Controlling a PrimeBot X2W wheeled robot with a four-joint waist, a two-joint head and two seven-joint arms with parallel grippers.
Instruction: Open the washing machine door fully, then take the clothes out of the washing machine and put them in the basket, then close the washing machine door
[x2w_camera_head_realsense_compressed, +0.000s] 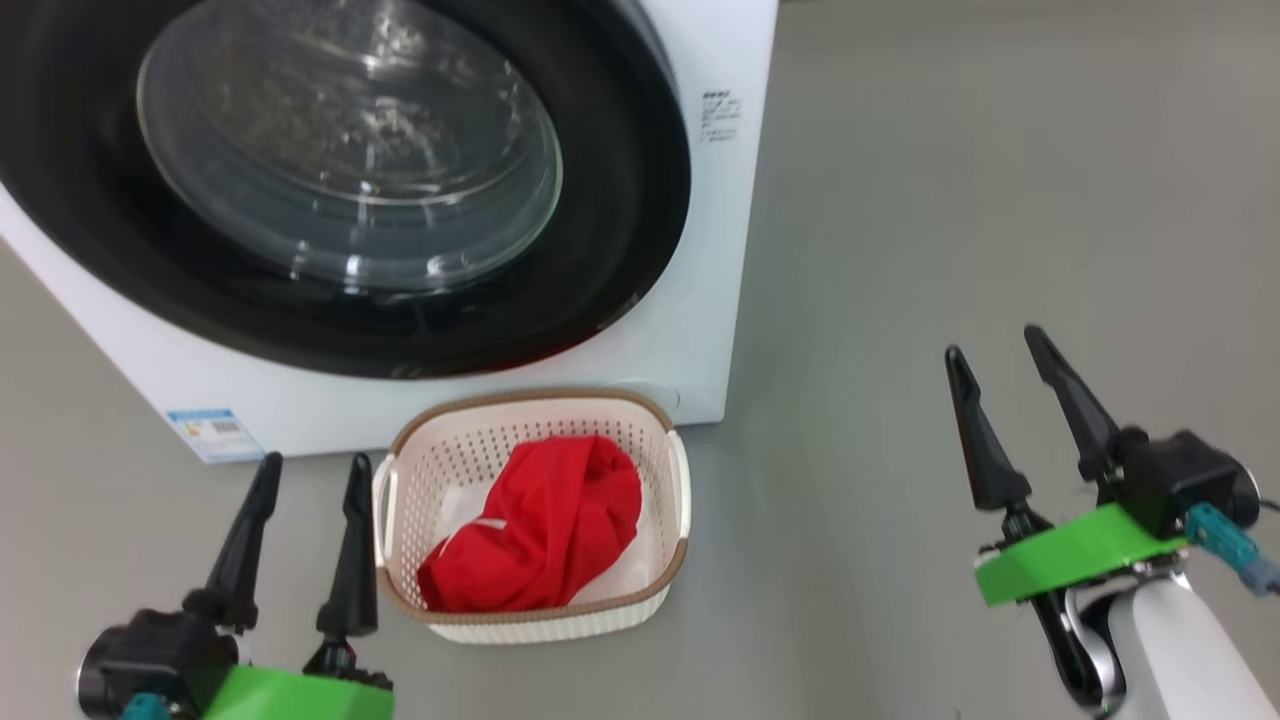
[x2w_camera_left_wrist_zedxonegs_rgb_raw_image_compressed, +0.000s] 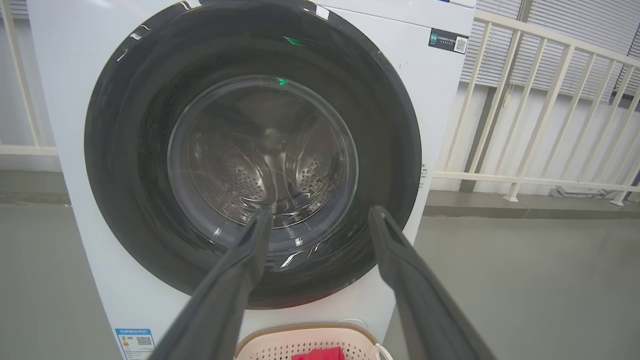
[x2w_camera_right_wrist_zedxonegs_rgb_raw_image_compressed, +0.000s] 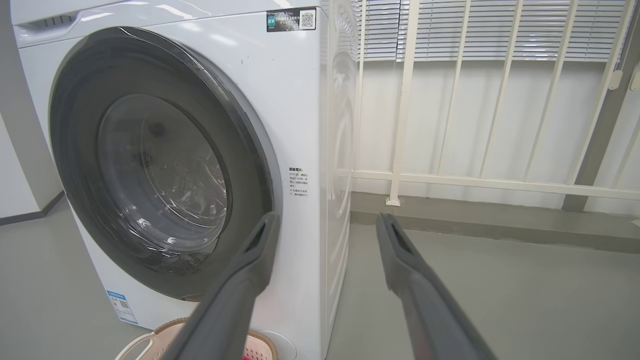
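The left fingers (x2w_camera_head_realsense_compressed: 352, 560) and right fingers (x2w_camera_head_realsense_compressed: 980, 440) both stand spread, gripping nothing. Between them, just beside the left pair, the perforated cream basket (x2w_camera_head_realsense_compressed: 530, 398) holds the crumpled red clothes (x2w_camera_head_realsense_compressed: 545, 525), their long axis slanting toward the washing machine (x2w_camera_head_realsense_compressed: 700, 330) ahead. Its glossy round washing machine door (x2w_camera_head_realsense_compressed: 350, 190) seems shut flush.

Place: a bare utility space, more test bay than lived-in laundry room by the look of it.
Landmark: the washing machine (x2w_camera_right_wrist_zedxonegs_rgb_raw_image_compressed: 300, 100), big and white, standing free.
Underfoot: smooth grey floor (x2w_camera_right_wrist_zedxonegs_rgb_raw_image_compressed: 525, 300) spreading out all round the washing machine.
Beside the washing machine: a cream railing (x2w_camera_right_wrist_zedxonegs_rgb_raw_image_compressed: 500, 183) running off along the wall.
Behind that railing: slatted blinds (x2w_camera_right_wrist_zedxonegs_rgb_raw_image_compressed: 500, 30).
At the washing machine's foot: a basket (x2w_camera_head_realsense_compressed: 540, 625) — the one laundry-day touch.
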